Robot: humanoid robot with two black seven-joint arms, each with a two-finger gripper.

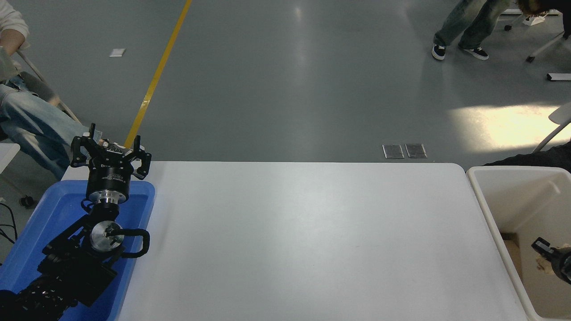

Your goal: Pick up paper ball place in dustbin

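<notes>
Head view: my right gripper sits over the bin, apparently letting go of the ball. Left gripper parked, spread.

white table, blue tray at its left, seated person beyond

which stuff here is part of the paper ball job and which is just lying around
Part of the job:
- dustbin
- right end effector, over the dustbin
- paper ball, a tan scrap showing at it

Just lying about:
- blue tray
- left end effector, parked over the tray
- white table
</notes>
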